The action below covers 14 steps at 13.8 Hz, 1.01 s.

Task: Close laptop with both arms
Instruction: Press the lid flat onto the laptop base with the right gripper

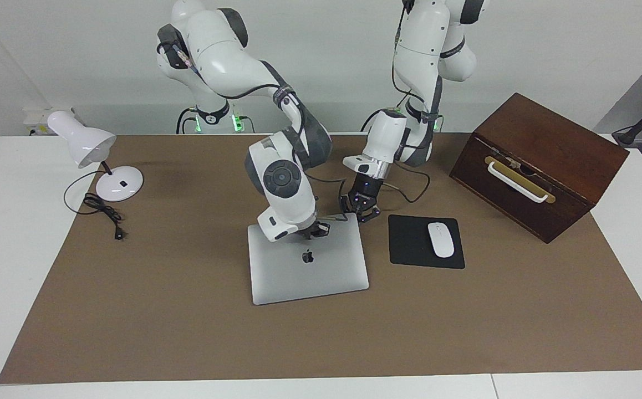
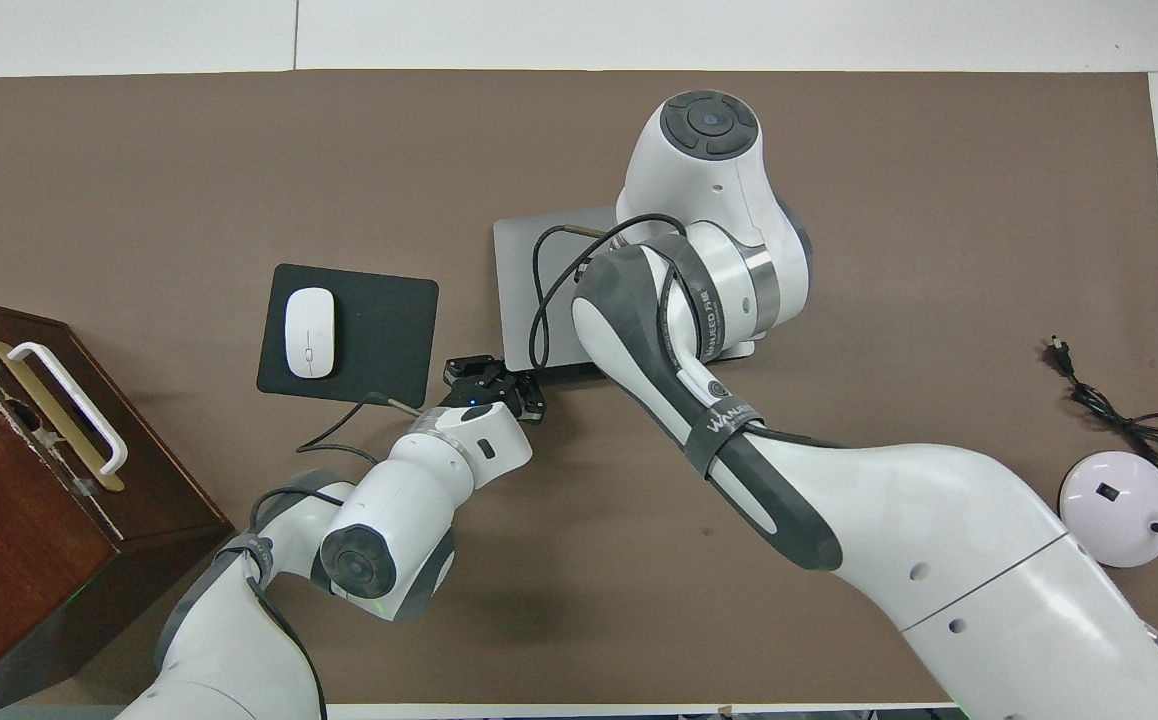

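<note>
The silver laptop [image 1: 321, 271] lies mid-table with its apple logo facing up. Its lid is tilted very low, almost flat. In the overhead view the laptop [image 2: 527, 290] is largely covered by the right arm, and a thin dark strip shows along its edge nearest the robots. My right gripper [image 1: 314, 233] is shut and rests on the lid near that edge, just above the logo. My left gripper [image 1: 362, 215] is shut too. It sits low beside the laptop's corner nearest the robots, toward the mouse pad. From overhead the left gripper [image 2: 495, 383] is at that corner.
A black mouse pad [image 1: 409, 244] with a white mouse [image 1: 441, 239] lies beside the laptop, toward the left arm's end. A dark wooden box [image 1: 537, 160] stands further that way. A white desk lamp [image 1: 85, 145] and its cable [image 1: 105, 213] are at the right arm's end.
</note>
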{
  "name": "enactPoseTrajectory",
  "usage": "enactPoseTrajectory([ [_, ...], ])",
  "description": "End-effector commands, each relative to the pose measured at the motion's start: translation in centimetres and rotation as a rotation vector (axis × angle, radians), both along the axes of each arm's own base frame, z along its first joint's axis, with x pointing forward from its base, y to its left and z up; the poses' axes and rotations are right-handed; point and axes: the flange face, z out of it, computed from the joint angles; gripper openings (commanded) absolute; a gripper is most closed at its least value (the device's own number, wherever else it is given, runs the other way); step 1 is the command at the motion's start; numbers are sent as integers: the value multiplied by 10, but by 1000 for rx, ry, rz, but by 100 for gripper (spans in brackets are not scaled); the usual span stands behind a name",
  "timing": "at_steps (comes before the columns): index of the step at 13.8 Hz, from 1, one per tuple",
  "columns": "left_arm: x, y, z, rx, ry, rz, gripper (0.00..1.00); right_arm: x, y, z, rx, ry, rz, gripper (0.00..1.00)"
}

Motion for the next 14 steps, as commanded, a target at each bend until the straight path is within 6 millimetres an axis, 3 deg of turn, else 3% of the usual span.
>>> enactPoseTrajectory([
  [1, -6, 4, -53, 78, 79, -9, 0, -2, 0, -2, 20, 26, -3, 0],
  [8, -7, 6, -53, 80, 79, -8, 0, -3, 3, -7, 17, 35, -7, 0],
  [14, -6, 6, -54, 80, 81, -5, 0, -3, 2, 0, 28, 43, -18, 0],
])
